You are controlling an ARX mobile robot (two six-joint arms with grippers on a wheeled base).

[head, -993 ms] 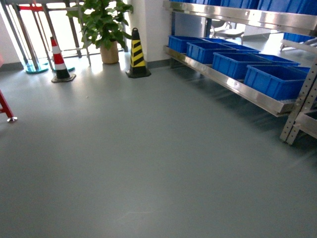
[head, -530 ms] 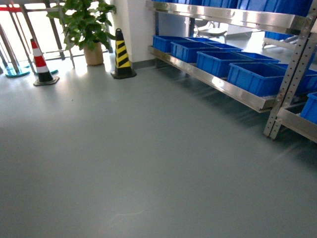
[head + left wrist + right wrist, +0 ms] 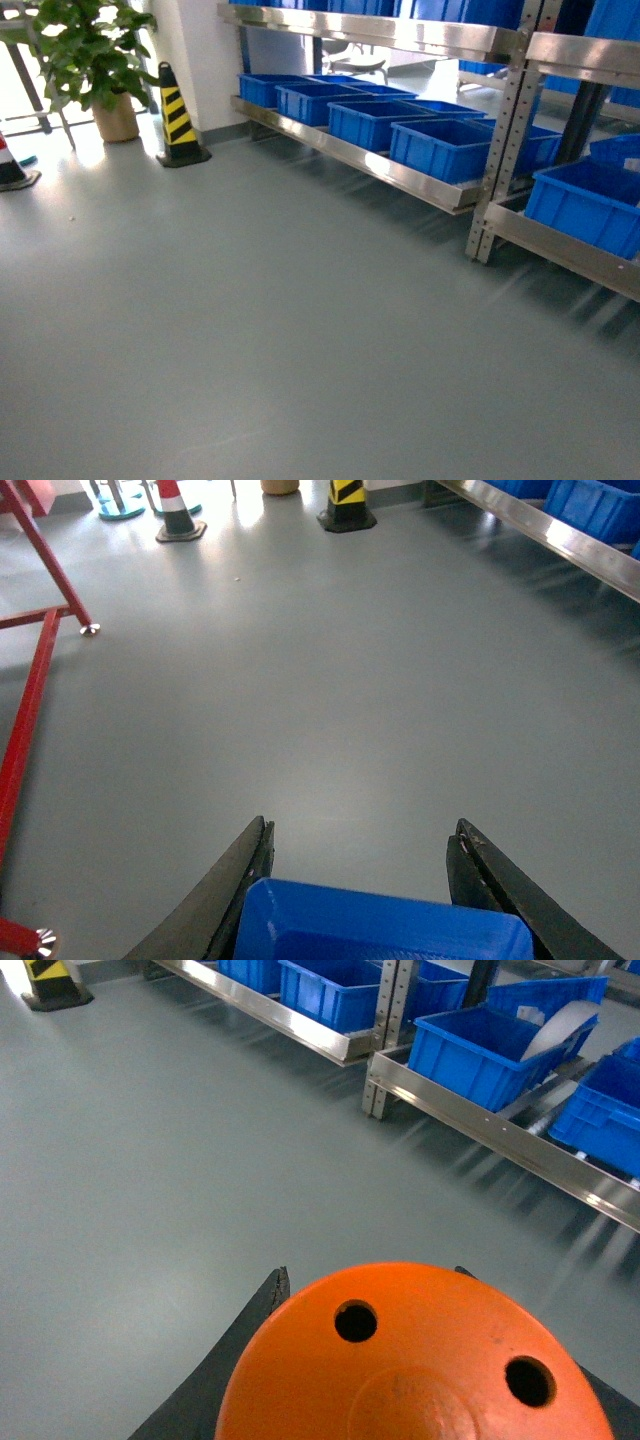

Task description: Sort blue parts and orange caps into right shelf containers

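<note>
My left gripper [image 3: 362, 830] is shut on a blue part [image 3: 380, 925], a bright-blue block that fills the gap between its black fingers, above bare grey floor. In the right wrist view an orange cap [image 3: 420, 1360] with small holes in its rounded top sits between the fingers of my right gripper [image 3: 371, 1272], which is shut on it. The right shelf [image 3: 370, 165] is a stainless rack along the right side, carrying several big blue containers [image 3: 440, 148]. Its rail [image 3: 480, 1120] and containers [image 3: 470, 1045] lie ahead of the cap. Neither gripper shows in the head view.
A yellow-and-black cone [image 3: 178, 115] and a potted plant [image 3: 90, 60] stand at the back left, with a red-and-white cone [image 3: 10, 165] at the left edge. A perforated rack post [image 3: 505, 150] stands on the floor. A red metal frame [image 3: 30, 700] lies left of my left gripper.
The head view has swung to the right: the plant and cones slid toward the left edge, the rack moved toward the middle, and a second rack bay came into sight.
</note>
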